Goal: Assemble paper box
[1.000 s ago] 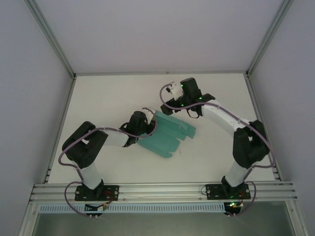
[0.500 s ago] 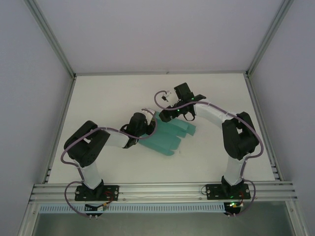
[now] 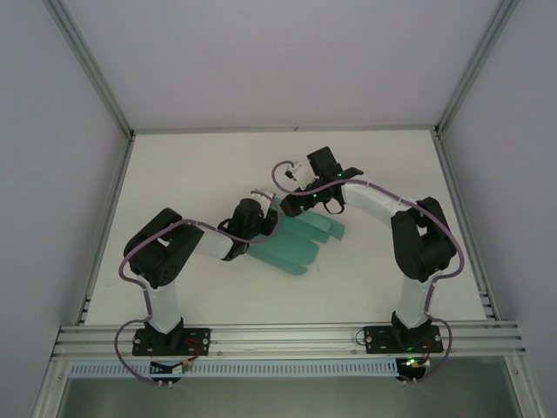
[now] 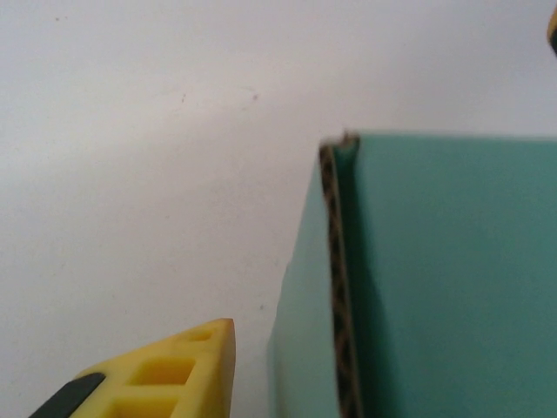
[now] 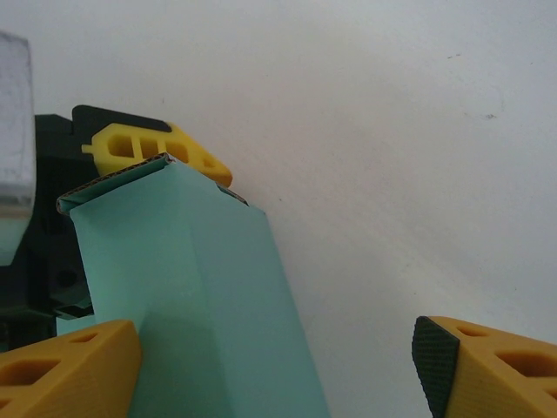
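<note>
Right tool has neared paper box; white table; grey walls.

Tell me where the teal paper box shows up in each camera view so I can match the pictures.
Top external: paper box lies mid-table.
Left wrist: paper box takes up the right half, with its corrugated cut edge facing the camera.
Right wrist: paper box rises from bottom centre to upper left.
Shared landmark: the white table beneath it.

white table, pale walls, aluminium frame
</note>
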You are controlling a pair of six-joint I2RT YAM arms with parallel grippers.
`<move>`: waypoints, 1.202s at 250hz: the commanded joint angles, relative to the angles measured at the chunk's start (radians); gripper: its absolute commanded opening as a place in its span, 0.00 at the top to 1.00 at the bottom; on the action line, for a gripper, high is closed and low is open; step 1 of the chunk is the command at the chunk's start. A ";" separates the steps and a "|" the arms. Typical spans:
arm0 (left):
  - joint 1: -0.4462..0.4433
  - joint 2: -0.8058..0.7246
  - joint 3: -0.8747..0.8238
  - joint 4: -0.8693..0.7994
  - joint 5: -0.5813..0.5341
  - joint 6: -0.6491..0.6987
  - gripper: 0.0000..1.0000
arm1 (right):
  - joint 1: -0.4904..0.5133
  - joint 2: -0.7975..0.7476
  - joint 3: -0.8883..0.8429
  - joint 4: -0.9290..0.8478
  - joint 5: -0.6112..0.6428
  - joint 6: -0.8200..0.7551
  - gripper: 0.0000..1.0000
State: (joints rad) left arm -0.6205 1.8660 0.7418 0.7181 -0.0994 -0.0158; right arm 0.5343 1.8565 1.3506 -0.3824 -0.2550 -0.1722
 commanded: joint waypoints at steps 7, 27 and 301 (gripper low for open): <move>-0.005 -0.010 0.030 0.037 -0.027 -0.057 0.70 | 0.005 0.056 -0.020 -0.082 0.039 -0.029 0.18; -0.006 -0.019 0.041 0.016 -0.046 -0.058 0.78 | 0.004 0.050 -0.022 -0.080 0.042 -0.021 0.18; -0.020 -0.218 0.073 -0.358 -0.207 -0.267 1.00 | -0.026 -0.393 -0.354 0.185 0.384 0.421 0.03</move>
State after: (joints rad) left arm -0.6327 1.6894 0.7879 0.4152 -0.3157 -0.2478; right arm 0.5053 1.3972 0.9676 -0.2722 0.1734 0.2104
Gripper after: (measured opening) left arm 0.090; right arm 0.988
